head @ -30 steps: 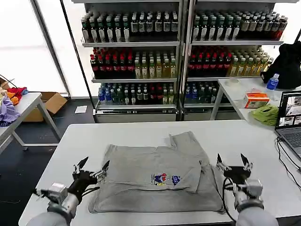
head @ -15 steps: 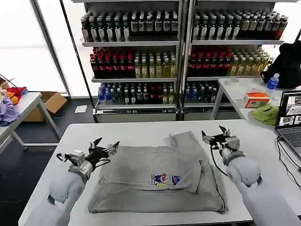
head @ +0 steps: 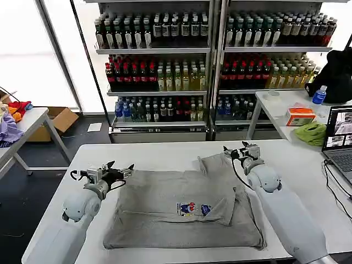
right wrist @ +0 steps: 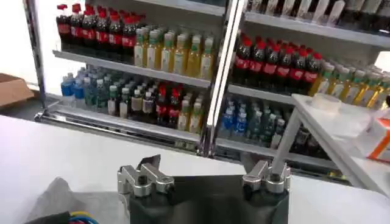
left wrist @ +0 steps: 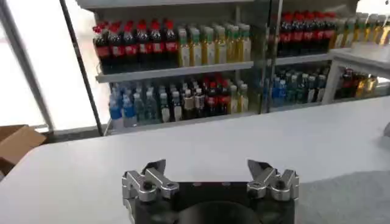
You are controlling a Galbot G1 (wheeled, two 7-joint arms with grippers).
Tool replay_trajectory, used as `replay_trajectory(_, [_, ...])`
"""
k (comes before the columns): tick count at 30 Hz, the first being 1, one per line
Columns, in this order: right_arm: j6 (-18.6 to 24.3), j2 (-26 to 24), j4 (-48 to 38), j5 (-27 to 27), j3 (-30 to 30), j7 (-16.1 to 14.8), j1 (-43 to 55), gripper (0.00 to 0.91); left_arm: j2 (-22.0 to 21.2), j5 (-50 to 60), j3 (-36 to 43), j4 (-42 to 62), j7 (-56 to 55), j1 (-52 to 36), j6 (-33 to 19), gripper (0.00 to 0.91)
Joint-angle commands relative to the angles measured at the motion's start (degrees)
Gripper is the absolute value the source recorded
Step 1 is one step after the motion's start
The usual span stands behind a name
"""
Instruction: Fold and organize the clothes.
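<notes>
The head view looks forward and down over the surface (head: 165, 151) toward the shelves (head: 212, 66). Both wrist views sit low behind their tools, facing those same shelves.

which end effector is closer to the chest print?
Right, narrowly. The right end effector hovers open past the shirt's far right corner; the left end effector, also open, sits at its far left corner, slightly farther from the print.

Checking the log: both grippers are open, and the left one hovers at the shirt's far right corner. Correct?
Not quite. In the head view the left gripper hovers open at the shirt's far left corner; the right gripper, also open, is at the far right one.
</notes>
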Motion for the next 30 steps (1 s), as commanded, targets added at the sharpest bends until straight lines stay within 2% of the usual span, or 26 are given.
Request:
replay_trajectory(1, [-0.04,5.41,-7.80,-1.48,-1.60,-0.71,3.90,0.907,0.70,0.19,2.18,1.70,-0.24,0.52,0.63,0.907])
replay_trajectory(8, [0.21,7.12,-11.50,-1.88,-1.03,-0.66,3.73,0.907,-0.57,-0.27,3.14,4.94,0.03,-1.35,0.26,0.907])
replay_trajectory(27, [-0.16,7.16,-9.64,-3.58,0.30,-0.54,-1.27,0.907,-1.63,-1.44,4.48,7.54,0.32,-3.55,0.15,0.907])
replay_trajectory(28, [-0.15,7.22,-9.64,-3.65,0.41,-0.52,-1.61,0.907,-1.66,-1.51,4.57,7.75,0.32,-3.53,0.26,0.897])
replay_trajectory(30, [-0.07,7.33,-9.56,-3.73,0.70,-0.58,-2.22,0.907,-1.60,-1.50,4.91,8.09,0.31,-3.45,0.34,0.796])
